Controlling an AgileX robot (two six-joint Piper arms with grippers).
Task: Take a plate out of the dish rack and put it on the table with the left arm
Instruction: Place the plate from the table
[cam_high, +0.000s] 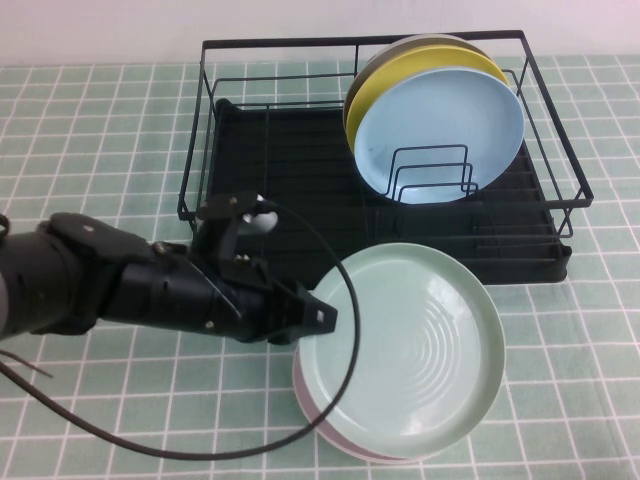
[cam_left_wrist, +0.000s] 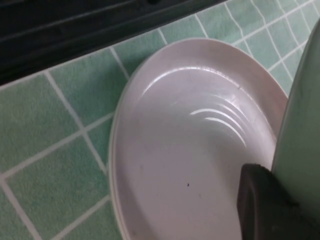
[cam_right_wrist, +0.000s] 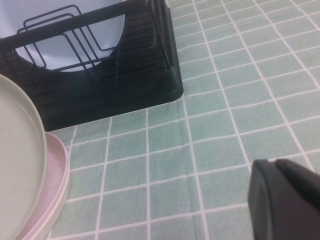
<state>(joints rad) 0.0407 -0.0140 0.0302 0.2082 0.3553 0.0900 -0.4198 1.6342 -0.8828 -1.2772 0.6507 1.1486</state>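
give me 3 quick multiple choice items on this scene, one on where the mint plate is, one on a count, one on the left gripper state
1. Where is the mint-green plate?
A. upright in the dish rack
B. over the pink plate, in front of the dish rack
C. behind the rack

2. How many plates stand in the dish rack?
A. three
B. one
C. six

3. The left gripper is
A. open above the rack
B. shut on the mint-green plate's rim
C. out of view

Answers:
1 B, it is held tilted above the pink plate.
2 A, blue, yellow and grey-brown rims show.
3 B, a finger presses the rim.

The right gripper hovers over the table.
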